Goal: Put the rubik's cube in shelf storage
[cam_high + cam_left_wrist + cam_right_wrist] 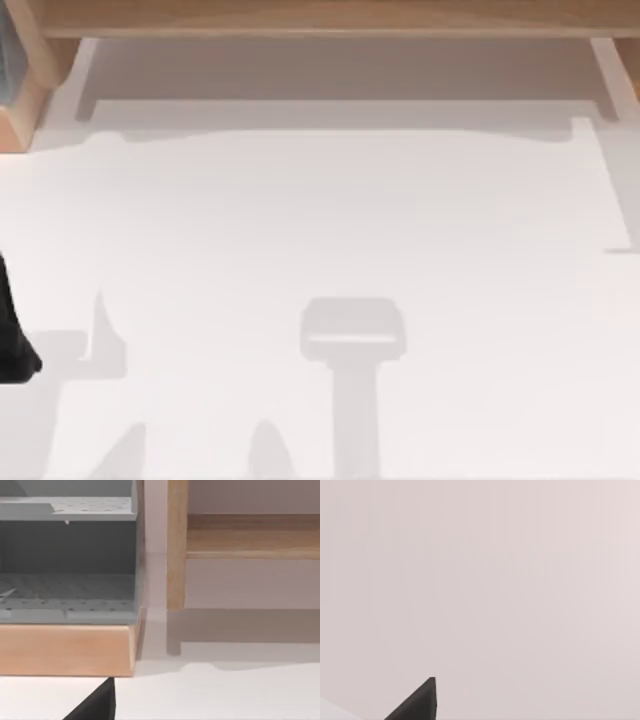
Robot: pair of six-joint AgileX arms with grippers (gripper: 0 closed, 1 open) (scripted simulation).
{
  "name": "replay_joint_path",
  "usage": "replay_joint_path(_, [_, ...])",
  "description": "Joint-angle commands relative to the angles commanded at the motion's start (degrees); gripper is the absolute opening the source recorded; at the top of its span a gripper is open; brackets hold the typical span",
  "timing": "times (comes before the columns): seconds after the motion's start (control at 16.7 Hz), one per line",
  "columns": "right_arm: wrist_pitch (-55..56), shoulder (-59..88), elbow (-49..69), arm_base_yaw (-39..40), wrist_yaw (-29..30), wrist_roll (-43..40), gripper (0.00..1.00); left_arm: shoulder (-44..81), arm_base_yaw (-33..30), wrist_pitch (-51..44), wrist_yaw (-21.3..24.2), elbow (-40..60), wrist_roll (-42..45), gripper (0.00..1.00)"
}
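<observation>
The shelf storage [320, 20] runs lengthwise across the table's [330, 220] far edge, ahead of the left gripper [15, 340] at the left edge; broad bare tabletop lies between. Its grip cannot be told

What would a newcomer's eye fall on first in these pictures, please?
First, the wide light-brown wooden shelf storage across the far edge of the white table. Next, in the left wrist view, a grey perforated-board compartment on a wooden base beside a pale upright support. A dark arm part sits at the table's left edge.
</observation>
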Motion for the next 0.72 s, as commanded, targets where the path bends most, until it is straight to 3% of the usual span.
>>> replay_joint_path(0.36, [-42.7, 4.7, 30.4, 6.4, 10.0, 15.8, 1.00, 0.0, 0.0, 0.0, 0.0, 0.0, 0.0, 1.00])
replay_joint_path(0.72, [-85.1, 9.1, 56.9, 17.9, 15.6, 34.0, 1.00, 0.0, 0.0, 0.0, 0.0, 0.0, 0.0, 1.00])
